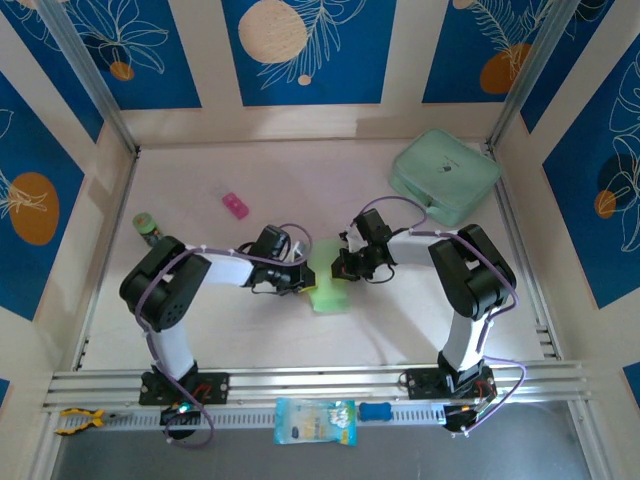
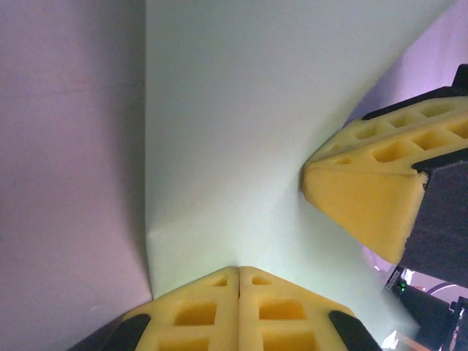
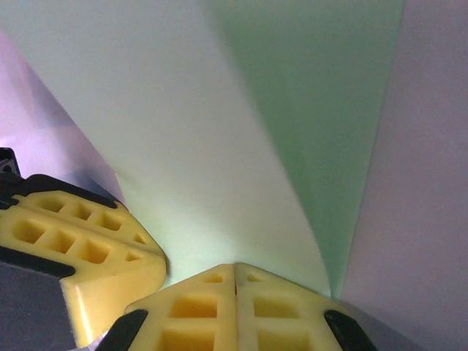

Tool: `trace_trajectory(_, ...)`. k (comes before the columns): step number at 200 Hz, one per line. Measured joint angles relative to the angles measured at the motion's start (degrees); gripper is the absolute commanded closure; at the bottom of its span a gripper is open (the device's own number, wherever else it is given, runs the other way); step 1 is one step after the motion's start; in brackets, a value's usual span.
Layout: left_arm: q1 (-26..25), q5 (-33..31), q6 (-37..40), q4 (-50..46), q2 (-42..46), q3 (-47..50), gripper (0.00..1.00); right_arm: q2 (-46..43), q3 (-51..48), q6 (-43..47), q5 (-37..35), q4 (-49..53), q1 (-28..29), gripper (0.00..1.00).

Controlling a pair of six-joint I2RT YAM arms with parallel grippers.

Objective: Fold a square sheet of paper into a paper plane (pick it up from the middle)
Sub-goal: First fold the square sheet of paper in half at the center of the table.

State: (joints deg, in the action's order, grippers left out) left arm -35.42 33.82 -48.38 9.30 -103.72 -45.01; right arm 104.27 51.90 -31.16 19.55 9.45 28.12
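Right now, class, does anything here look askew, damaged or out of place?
Nothing looks damaged or spilled. The sheet of paper sits folded between the shut left gripper and right gripper; only the mint case lies askew at far right.

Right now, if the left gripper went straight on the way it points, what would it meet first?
The sheet of paper: the shut left gripper rests at its edge and points across it. The right gripper seems just off that line, though depth is unclear.
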Motion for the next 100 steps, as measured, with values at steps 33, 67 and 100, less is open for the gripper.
trace_trajectory(33,-0.02,0.11,0.72,0.90,0.24,0.52,1.00,-0.11,-0.20,-0.04,0.00,-0.22,0.00,1.00)
trace_trajectory(67,-0.39,-0.81,0.81,-1.79,1.77,0.50,0.98,-0.13,-0.26,-0.37,-0.02,-0.42,0.00,1.00)
trace_trajectory(100,-1.81,-0.79,0.33,-3.28,4.22,0.09,0.93,-0.13,-0.26,-0.39,-0.02,-0.39,0.00,1.00)
